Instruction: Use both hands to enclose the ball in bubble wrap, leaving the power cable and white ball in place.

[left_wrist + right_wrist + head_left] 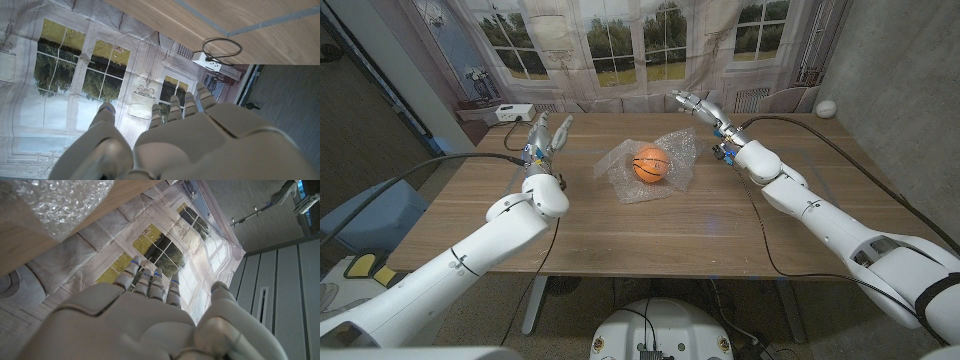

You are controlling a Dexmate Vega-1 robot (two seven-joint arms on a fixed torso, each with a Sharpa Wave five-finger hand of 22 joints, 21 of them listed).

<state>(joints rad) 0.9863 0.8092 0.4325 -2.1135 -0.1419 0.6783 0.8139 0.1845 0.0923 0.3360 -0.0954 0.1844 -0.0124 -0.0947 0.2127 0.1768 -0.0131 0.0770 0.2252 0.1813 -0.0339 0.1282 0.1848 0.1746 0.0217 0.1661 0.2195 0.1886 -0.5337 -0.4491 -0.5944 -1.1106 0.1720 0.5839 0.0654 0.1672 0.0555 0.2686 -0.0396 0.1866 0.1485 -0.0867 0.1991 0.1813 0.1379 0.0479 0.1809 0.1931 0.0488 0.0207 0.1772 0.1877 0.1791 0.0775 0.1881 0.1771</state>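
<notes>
1. The orange ball (pixel 652 163) sits mid-table on crumpled bubble wrap (pixel 620 165), uncovered.
2. The left hand (pixel 542 137) is raised left of the wrap, fingers spread, holding nothing.
3. The right hand (pixel 702 108) hovers at the wrap's far right, released, touching nothing.
4. The left wrist view shows a white power strip (pixel 209 62) with coiled cable (pixel 222 46).
5. A white ball (pixel 826 108) lies at the far right corner.

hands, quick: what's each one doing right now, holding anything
Left hand: open, fingers spread, holding nothing, left of the bubble wrap.
Right hand: open, holding nothing, just past the wrap's far right corner.
</notes>
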